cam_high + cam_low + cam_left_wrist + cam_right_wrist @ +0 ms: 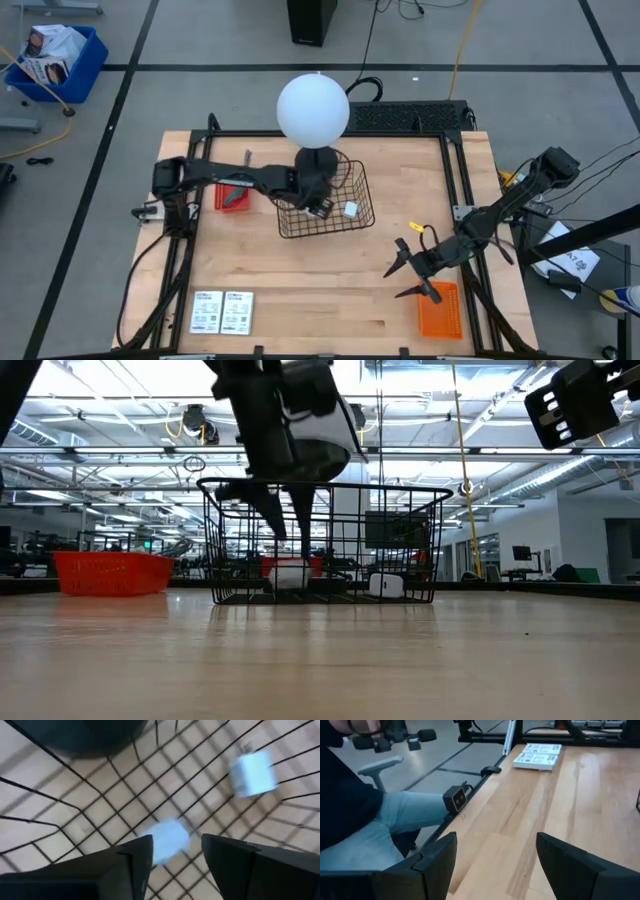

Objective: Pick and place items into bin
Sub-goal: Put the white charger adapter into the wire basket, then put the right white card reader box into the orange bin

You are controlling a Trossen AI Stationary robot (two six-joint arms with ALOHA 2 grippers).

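Presently, two small white blocks sit on the floor of the black wire bin (345, 215). One white block (167, 839) lies directly beyond the left gripper's (172, 852) fingers, which stand apart with nothing between them; the block rests on the wire mesh, so it is judged released rather than held. The second white block (252, 772) lies well apart from the first, nearer the right side of the bin; the overhead camera shows it as a pale cube (351, 209). Both are compact, squarish and plain white (the wrist picture is blurred, so surface detail cannot be confirmed).

The left gripper hangs inside the bin's open top, fingers pointing down, a posture consistent with a drop made close to the mesh so the block does not bounce out. A large white globe lamp (313, 109) stands at the bin's far edge, on the worktop (330, 280).

Two white printed cards (222, 311) lie side by side near the front left of the worktop, not yet collected. A small red tray (233, 195) sits left of the bin, with a dark item in it that cannot be identified.

The right gripper (408, 272) waits over the front right of the worktop, fingers spread wide and empty, next to an orange basket (440, 310).
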